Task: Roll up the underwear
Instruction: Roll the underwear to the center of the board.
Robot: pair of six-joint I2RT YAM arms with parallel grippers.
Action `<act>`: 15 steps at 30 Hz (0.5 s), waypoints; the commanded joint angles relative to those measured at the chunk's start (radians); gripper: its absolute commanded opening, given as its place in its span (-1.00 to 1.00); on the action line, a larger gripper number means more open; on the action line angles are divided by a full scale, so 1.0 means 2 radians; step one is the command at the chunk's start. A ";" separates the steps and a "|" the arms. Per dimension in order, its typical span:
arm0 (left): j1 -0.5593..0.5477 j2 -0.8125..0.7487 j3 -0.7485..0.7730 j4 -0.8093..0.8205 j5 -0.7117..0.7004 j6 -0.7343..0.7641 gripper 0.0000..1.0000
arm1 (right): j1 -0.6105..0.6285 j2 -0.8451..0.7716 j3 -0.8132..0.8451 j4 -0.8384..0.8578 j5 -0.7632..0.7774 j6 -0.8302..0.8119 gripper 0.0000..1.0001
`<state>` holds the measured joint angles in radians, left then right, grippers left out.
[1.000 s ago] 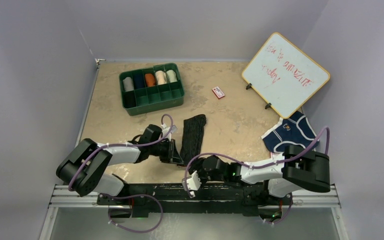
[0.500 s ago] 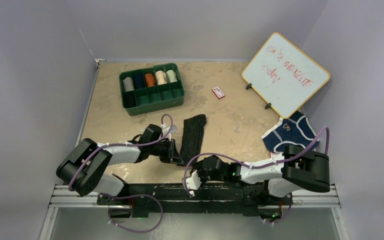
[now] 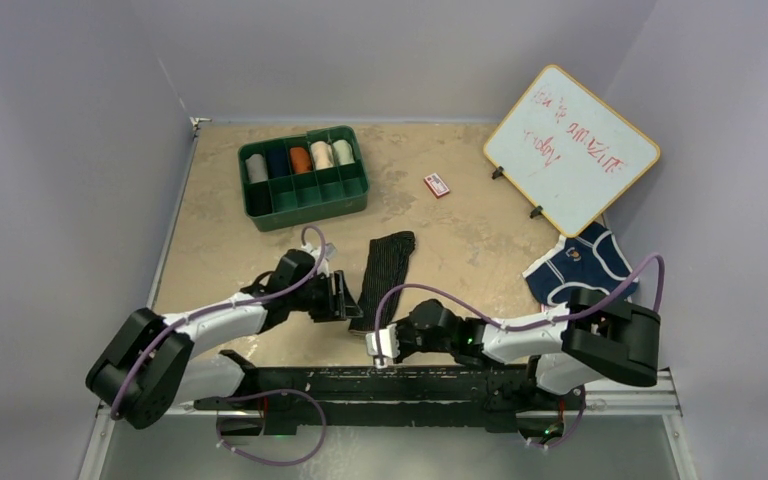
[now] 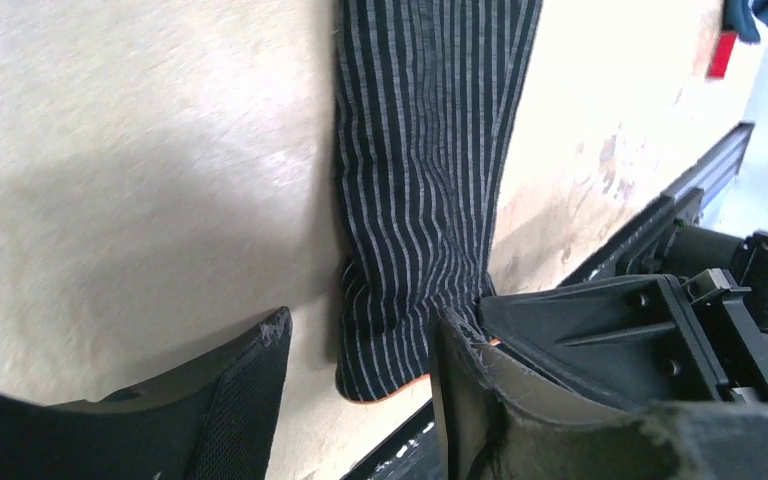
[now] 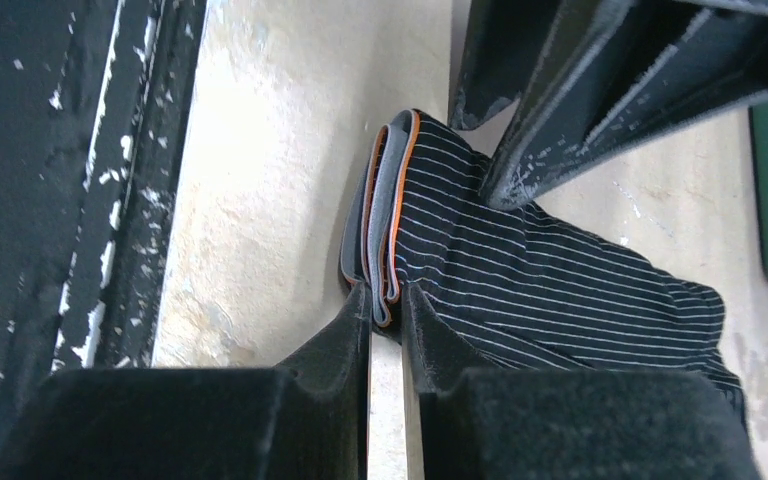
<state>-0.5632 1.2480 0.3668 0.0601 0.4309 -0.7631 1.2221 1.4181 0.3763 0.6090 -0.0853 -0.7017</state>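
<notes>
Places are given from the green tray (image 3: 310,207), reading left to right. Toward the arms from the tray's near right corner, the left gripper (image 4: 360,325) stands wide. Its dark, textured jaws straddle the near end of the black underwear (image 3: 387,270) without clamping it. The underwear is folded into a long narrow strip that runs from near that tray corner down toward the black rail (image 3: 460,378). It is a soft knit, black with fine pale stripes, and a grey band piped in orange shows at the folded end. At that same end, farther from the tray, the right gripper (image 5: 385,300) is narrowed to a pinch on the stacked orange-piped edge. Far to the right of the tray lies the navy underwear (image 3: 580,262), crumpled, white-edged and not yet rolled. Risks, as judged: the pinch takes only a thin lip of limp layers, so a layer may slip out and the roll start loose or skewed. Both grippers crowd one spot, so fingers may collide or snag cloth. The end also sits beside the rail, where dragged cloth could catch.
</notes>
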 commanded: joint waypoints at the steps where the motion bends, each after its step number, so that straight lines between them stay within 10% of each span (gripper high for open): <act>1: 0.005 -0.043 -0.020 -0.055 -0.073 -0.028 0.02 | -0.016 0.003 -0.012 0.067 -0.063 0.099 -1.00; 15: 0.005 -0.174 -0.048 -0.086 -0.118 -0.057 0.03 | -0.113 0.000 -0.035 0.145 -0.191 0.306 -1.00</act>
<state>-0.5617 0.9379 0.2813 -0.1135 0.2165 -0.8650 1.0214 1.4193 0.3092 0.8310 -0.3775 -0.2497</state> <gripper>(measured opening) 0.512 0.135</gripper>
